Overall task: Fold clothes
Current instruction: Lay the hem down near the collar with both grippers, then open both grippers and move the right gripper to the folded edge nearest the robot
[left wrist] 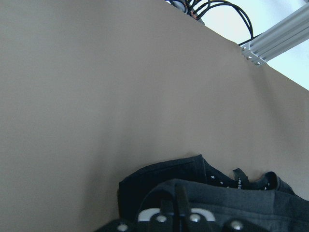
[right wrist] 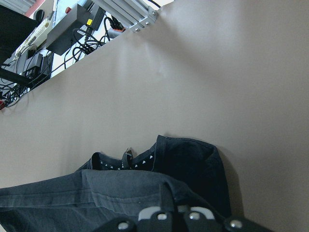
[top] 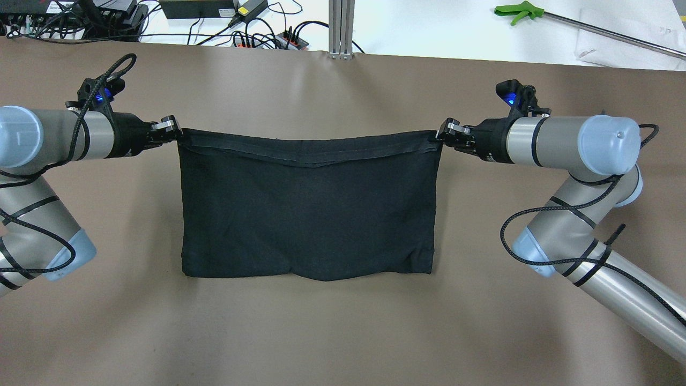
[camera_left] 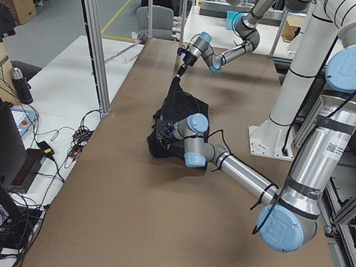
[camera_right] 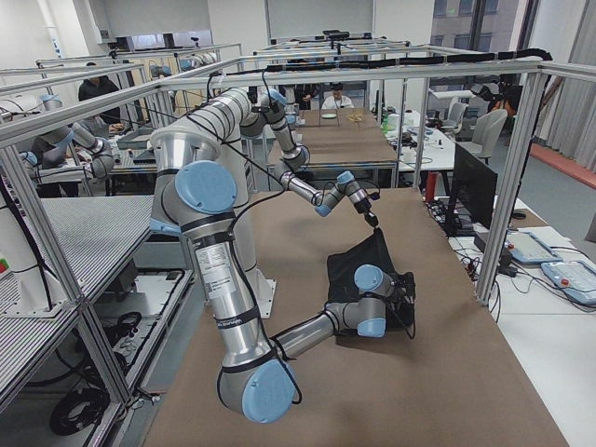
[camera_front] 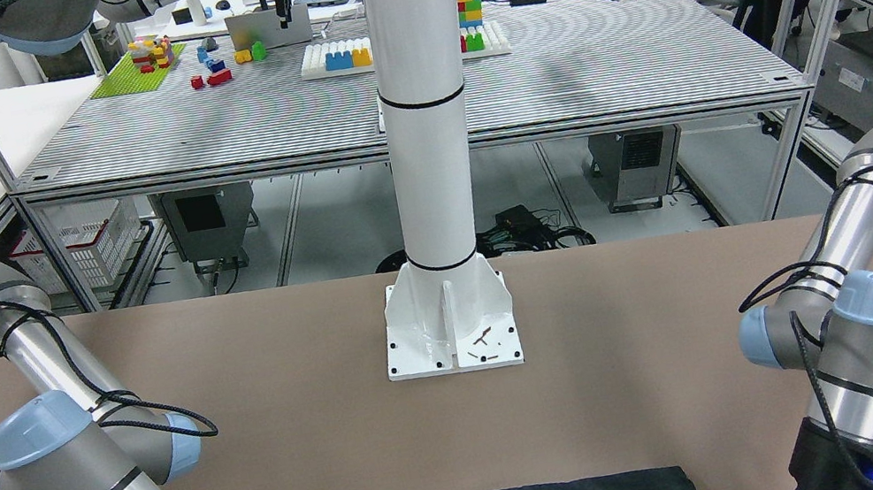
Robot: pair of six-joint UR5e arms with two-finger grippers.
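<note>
While clothes point(top: 308, 209) stretch between | left claw point(top: 177, 132), right claw point(top: 438, 134) pinch top corners | right reads ROBOTIQ

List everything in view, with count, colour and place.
black garment: one, black, mid-table, far corners held up by the grippers.
table: one, brown, under everything.
pole base: one, white, at the table's robot-side edge.
grabber tool: one, green-handled, beyond the table's far edge.
toy bricks: many, multicoloured, on the striped table behind the robot.
left gripper: one, black, shut on a garment corner.
right gripper: one, black, shut on the other corner.
</note>
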